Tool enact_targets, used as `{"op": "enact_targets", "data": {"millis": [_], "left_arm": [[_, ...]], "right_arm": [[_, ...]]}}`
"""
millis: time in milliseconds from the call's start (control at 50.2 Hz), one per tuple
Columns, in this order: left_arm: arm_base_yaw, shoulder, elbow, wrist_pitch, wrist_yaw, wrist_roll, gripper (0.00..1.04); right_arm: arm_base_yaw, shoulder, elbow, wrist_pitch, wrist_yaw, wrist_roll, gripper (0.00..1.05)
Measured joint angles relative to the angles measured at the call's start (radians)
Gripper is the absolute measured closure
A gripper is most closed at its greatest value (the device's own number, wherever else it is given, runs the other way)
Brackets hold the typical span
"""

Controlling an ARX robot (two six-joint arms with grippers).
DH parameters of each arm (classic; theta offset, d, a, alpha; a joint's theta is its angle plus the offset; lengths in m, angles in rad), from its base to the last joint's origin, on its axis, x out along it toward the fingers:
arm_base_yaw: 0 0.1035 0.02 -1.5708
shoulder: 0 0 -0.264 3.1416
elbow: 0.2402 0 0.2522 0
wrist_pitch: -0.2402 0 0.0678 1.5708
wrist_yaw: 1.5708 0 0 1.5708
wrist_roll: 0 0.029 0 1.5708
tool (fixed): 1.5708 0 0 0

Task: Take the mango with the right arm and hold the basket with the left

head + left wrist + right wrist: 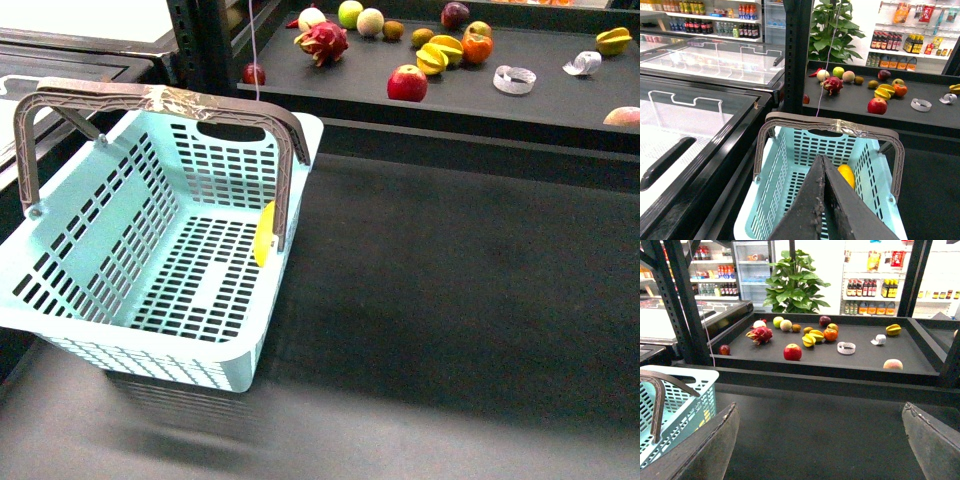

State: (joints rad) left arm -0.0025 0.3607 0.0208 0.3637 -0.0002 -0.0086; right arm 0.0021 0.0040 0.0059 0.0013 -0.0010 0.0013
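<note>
The mango (264,233) already lies inside the basket (120,310), a smooth yellow oval against the basket's right wall, just under the taped handle (160,98). In the front view it shows as a narrow upright sliver, so its long axis seems to run up the wall rather than flat along the floor; in the left wrist view it peeks out as a rounded yellow shape just beside the fingers.

The basket sits on the dark tabletop (450,300) at the near left, both handles swung up. It appears slightly tilted or lifted at its near edge, though what carries it is not visible.

The left gripper (824,200) looks down over the basket's middle, its fingers pressed together with no gap and nothing visible between them. It does not visibly hold the handle or the rim from here. The right gripper (820,440) is spread wide and empty, its two fingers at the edges of its wrist view, facing the far shelf (920,367) of fruit, where a red apple (792,352) and ridged star fruits (812,336) lie.

From the right gripper the mango lies to the left, behind the basket's right wall and below its rim. By position the left gripper is much nearer to it. The picking looks done; gripping the basket is what remains unconfirmed.
</note>
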Motion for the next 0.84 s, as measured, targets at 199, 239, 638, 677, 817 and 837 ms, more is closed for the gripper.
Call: {"op": "enact_targets", "data": {"millis": [199,239,638,677,817,837], "left_arm": [[0.0,-0.089,0.0,-0.087,0.0,0.0,1.03],[0.0,-0.102,0.0,-0.1,0.0,0.0,1.03],[0.0,-0.298,0.0,-0.332,0.0,0.001,1.03],[0.0,-0.342,0.0,-0.355,0.0,0.001,1.03],[0.0,-0.355,0.0,-0.361,0.0,0.001,1.03],[0.0,-0.356,0.0,-0.361,0.0,0.001,1.03]], "right_arm": [[0.0,0.0,0.0,0.0,0.0,0.0,0.08],[0.0,0.0,0.0,0.0,0.0,0.0,0.08],[0.0,0.0,0.0,0.0,0.0,0.0,0.08],[0.0,0.0,0.0,0.0,0.0,0.0,0.08],[0.0,0.0,0.0,0.0,0.0,0.0,0.08],[0.0,0.0,0.0,0.0,0.0,0.0,0.08]]}}
